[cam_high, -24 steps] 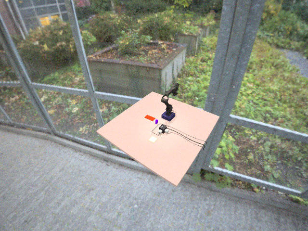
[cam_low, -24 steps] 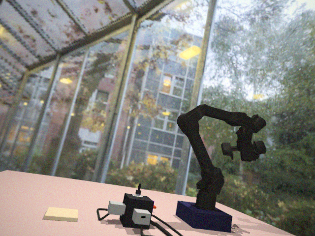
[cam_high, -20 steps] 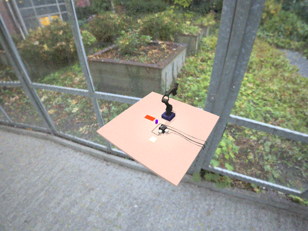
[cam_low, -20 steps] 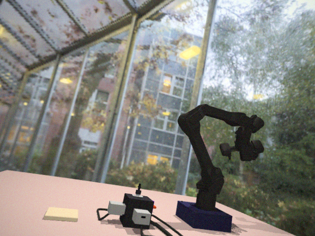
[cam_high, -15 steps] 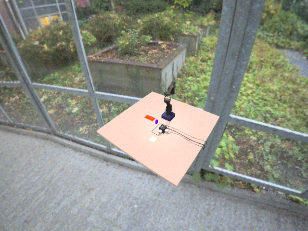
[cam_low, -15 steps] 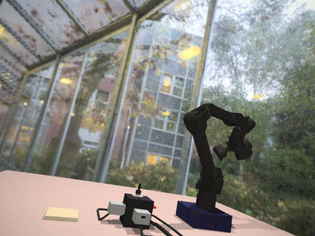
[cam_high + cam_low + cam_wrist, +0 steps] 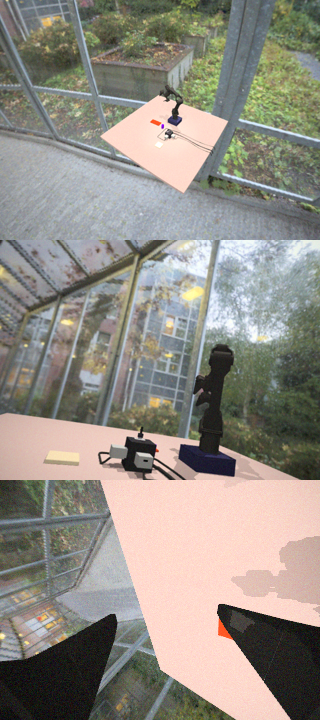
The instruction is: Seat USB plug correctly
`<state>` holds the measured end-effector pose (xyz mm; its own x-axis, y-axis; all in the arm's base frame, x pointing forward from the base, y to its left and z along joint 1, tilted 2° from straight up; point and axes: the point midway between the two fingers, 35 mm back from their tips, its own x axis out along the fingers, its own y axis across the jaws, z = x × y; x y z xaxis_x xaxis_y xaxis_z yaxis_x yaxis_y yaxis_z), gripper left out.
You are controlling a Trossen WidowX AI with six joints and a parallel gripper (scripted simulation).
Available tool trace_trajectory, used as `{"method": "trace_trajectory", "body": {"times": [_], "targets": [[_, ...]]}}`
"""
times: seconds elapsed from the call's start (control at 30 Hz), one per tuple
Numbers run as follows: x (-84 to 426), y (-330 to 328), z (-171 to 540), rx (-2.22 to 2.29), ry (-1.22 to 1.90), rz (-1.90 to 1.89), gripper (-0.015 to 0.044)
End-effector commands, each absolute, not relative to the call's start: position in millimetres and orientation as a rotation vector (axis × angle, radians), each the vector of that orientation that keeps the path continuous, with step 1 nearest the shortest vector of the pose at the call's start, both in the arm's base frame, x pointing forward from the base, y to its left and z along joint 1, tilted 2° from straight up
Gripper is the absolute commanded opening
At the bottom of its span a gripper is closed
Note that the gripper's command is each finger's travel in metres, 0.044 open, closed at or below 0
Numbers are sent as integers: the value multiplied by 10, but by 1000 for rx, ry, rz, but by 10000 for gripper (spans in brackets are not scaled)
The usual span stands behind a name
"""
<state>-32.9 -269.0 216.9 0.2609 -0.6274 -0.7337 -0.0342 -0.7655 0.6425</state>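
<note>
The black power cube stands on the table, with pale blocky plugs in its sides. A small dark USB plug stands upright in its top socket, its thin cable end pointing up. How deep it sits and which way round it faces cannot be told at this size. My gripper is open and empty. It is raised well above the table, beyond the arm's base and far from the cube. In the wrist view the cube and plug are not visible.
Dark cables run from the cube to the table edge; one loops beside it. A purple block and a flat red-orange piece lie between cube and far corner. A cream pad lies on the cube's other side.
</note>
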Motion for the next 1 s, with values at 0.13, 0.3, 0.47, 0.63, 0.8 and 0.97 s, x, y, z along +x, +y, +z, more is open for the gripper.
{"method": "trace_trajectory", "body": {"times": [0.13, 0.3, 0.47, 0.63, 0.8, 0.97], "targets": [[523, -2742, 2060, 1707, 86, -1345, 440], [1025, -2611, 1959, 1523, 363, -1162, 440], [1448, -2438, 1892, 1280, 626, -978, 440], [1957, -2104, 1814, 926, 892, -704, 440], [2404, -1619, 1756, 614, 1063, -403, 440], [2724, -1087, 1671, 228, 1200, -69, 440]]}}
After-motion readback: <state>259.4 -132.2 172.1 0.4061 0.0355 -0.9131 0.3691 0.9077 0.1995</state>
